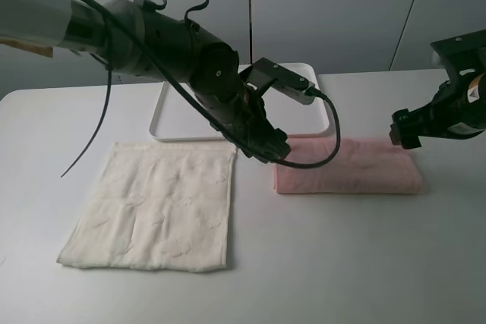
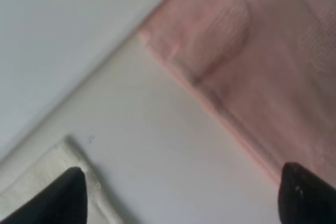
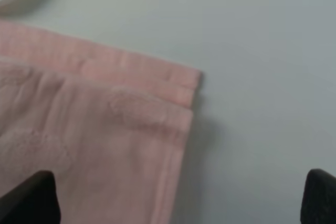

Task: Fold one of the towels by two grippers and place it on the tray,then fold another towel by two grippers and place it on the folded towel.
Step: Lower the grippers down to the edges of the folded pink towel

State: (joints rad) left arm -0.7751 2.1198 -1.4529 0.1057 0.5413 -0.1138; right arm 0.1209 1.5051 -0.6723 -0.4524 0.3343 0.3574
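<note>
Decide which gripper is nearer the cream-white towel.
Left. The left gripper is beside a corner of the cream-white towel; the right gripper is at the far end of the pink towel.

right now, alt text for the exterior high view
A pale pink towel, folded into a strip, lies on the table before a white tray, left gripper and right gripper at its ends. A cream-white towel lies flat beside it.
</note>
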